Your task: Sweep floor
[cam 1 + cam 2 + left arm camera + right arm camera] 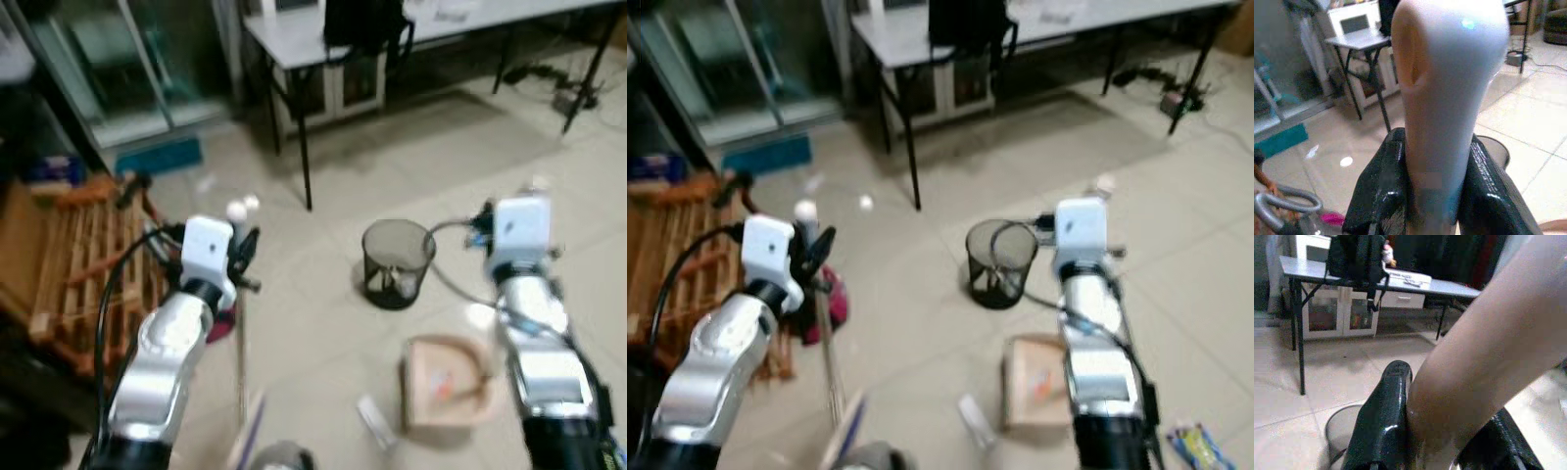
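We've got the left pincer (pixel 1425 196) clamped on the broom handle (pixel 240 343), shaft near upright; dustpan (pixel 446 382) w/ right pincer (pixel 1449 440), also clamped, litter (pixel 375 421) between.

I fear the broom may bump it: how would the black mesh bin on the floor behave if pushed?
The mesh bin looks light: thin wire walls, little inside. A nudge would probably slide it across the glossy tile floor. It stands upright, taller than wide, so a high push might tip it.

Home room: tiled floor (pixel 549 176), folding table (pixel 294 34), mesh wastebasket (pixel 397 262).
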